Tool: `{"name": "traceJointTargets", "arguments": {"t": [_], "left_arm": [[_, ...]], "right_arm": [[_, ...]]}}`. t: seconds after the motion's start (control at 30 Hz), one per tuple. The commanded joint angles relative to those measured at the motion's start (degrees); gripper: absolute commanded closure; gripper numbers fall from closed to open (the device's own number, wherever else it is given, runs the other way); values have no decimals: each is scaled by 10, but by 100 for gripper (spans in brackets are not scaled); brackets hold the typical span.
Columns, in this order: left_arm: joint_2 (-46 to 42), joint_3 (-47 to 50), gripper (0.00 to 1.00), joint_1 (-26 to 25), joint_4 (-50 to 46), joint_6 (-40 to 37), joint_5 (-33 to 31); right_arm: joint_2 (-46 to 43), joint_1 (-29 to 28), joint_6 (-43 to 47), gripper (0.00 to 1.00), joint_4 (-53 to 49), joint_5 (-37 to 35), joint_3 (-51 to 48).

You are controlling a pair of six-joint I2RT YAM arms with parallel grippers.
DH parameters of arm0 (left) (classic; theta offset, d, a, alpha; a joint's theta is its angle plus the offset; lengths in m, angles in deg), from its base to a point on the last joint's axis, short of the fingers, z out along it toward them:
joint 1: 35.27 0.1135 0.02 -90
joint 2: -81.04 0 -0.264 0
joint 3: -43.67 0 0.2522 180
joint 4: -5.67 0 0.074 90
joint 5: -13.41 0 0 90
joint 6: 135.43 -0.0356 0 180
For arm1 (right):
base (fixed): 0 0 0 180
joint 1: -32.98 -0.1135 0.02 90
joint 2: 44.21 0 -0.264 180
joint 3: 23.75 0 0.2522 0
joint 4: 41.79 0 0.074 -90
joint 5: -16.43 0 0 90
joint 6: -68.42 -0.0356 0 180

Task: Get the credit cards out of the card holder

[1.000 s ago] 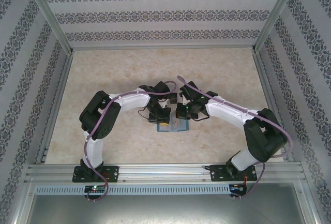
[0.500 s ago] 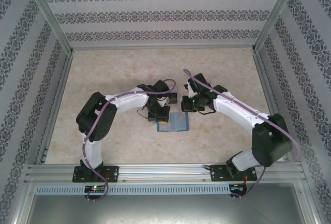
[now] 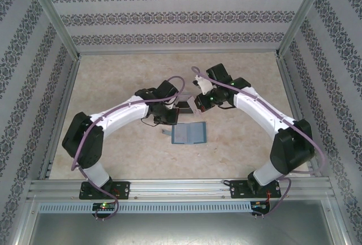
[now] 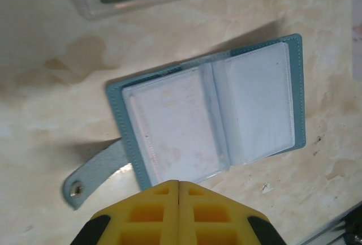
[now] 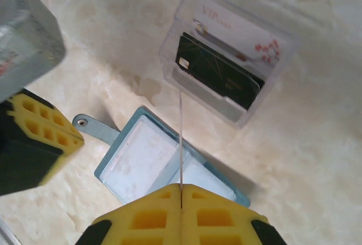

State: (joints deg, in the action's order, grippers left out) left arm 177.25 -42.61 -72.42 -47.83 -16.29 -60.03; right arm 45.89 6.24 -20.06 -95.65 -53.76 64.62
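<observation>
1. The marble-patterned table (image 3: 113, 86) carries everything, with patterned walls on three sides
2. The left arm (image 3: 121, 115) and the right arm (image 3: 260, 115) reach in from the near rail, and their wrists come close together above the table's middle
3. The card holder (image 3: 188, 133) lies flat and open in the middle of the table, just on the near side of both wrists. The left wrist view shows the teal cover (image 4: 215, 109) face down, with the blue-grey inside and clear sleeves facing up
4. The clear box (image 5: 167, 52) sits just beyond the holder, near it but apart from it
5. The left gripper (image 4: 179, 191) hangs by the holder's far left corner, its yellow fingers pressed together with nothing between them
6. The right gripper (image 5: 181, 194) hangs over the holder's far side with its fingers also together. A thin pale line rises from their seam, the edge of a pale card held between them
7. Two of the credit cards are in the clear box: the pale card (image 5: 243, 35) with reddish marks at the back and the dark card (image 5: 218, 75) in front of it
8. The tab (image 4: 93, 171) sticks out from the holder's side and lies flat on the table
</observation>
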Motion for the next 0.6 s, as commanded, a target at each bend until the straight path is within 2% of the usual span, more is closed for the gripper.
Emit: {"name": "traceJointTargets", "arguments": {"t": [0.0, 0.2, 0.33, 0.43, 0.57], "left_arm": [[-37, 18, 100, 12, -16, -33, -50], [-97, 56, 100, 29, 5, -43, -79], [-140, 90, 100, 38, 26, -43, -100], [-170, 118, 100, 54, 46, -39, -94], [-200, 153, 100, 81, 84, -33, -50]], "right_arm": [[18, 2, 149, 100, -33, 31, 40], [67, -1, 325, 100, -85, 50, 117], [101, -5, 431, 100, -126, 27, 162], [129, -5, 482, 100, -151, 0, 205], [180, -6, 534, 100, -197, -13, 273]]}}
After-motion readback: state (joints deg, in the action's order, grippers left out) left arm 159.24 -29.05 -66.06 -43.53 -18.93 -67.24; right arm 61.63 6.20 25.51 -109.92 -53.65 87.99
